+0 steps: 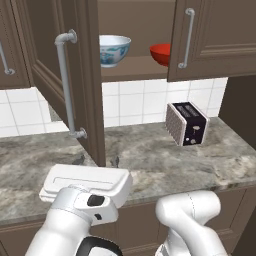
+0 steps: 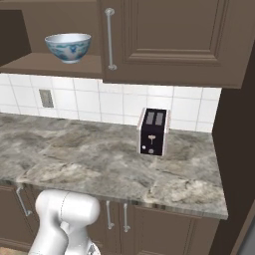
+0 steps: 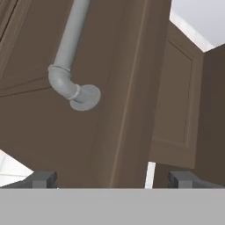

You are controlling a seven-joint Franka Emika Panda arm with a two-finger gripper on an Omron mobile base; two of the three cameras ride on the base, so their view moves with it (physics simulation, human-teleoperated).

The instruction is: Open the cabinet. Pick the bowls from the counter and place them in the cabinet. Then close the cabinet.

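The cabinet (image 1: 131, 71) has its left door (image 1: 89, 85) swung out toward me. Its right door (image 1: 216, 40) covers part of the opening. On the shelf stand both bowls, the white and blue one (image 1: 114, 50) (image 2: 68, 47) and the red one (image 1: 161, 54), which is half hidden by the right door. My gripper (image 1: 97, 161) (image 3: 113, 179) is open and empty, pointing up just below the open door's lower edge. In the hand view the lower end of that door's silver handle (image 3: 70, 83) is close above the fingertips (image 3: 44, 179).
A dark toaster (image 1: 187, 123) (image 2: 153, 131) stands on the counter (image 1: 160, 165) (image 2: 89, 159) near the tiled wall. A wall outlet (image 2: 46, 98) sits at the left. Low cabinets run under the counter. A dark tall unit closes off the right side.
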